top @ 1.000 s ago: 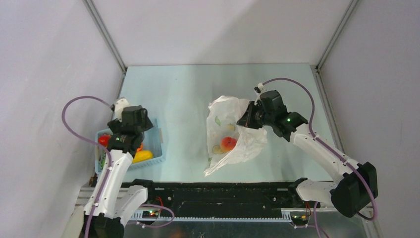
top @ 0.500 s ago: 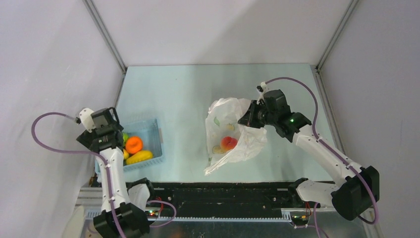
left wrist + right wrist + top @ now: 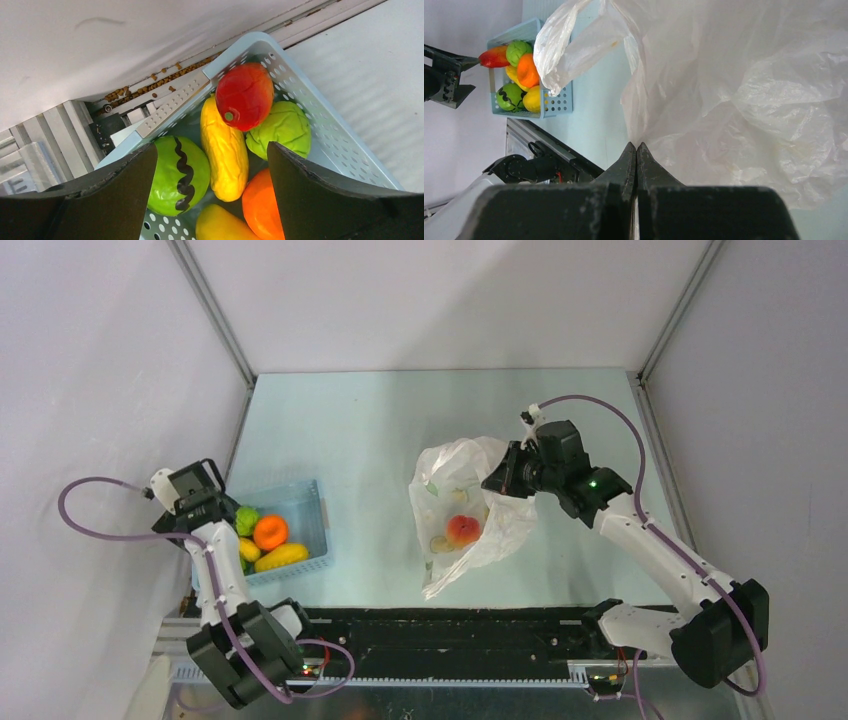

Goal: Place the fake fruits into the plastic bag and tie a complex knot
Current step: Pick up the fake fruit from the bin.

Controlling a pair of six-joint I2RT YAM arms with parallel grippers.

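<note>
Pale green tabletop (image 3: pixel 380 430). Crumpled white bag (image 3: pixel 445 475) lies near centre, long axis running 12 to 6 o'clock. Blue basket (image 3: pixel 318 523) sits at 9 o'clock from it, against the left edge, well apart.

A: What colour is the basket (image 3: pixel 325 130) showing?
B: It is showing light blue, dotted with little round holes. The red fruit (image 3: pixel 245 95) is gleaming, the long yellow fruit (image 3: pixel 225 155) is glowing, and the green fruit (image 3: pixel 172 175) is wearing a dark wavy stripe.
A: And the bag (image 3: pixel 445 465)?
B: It is looking translucent white with yellow-green marks, and an orange-red fruit (image 3: pixel 461 530) is showing through it.
</note>
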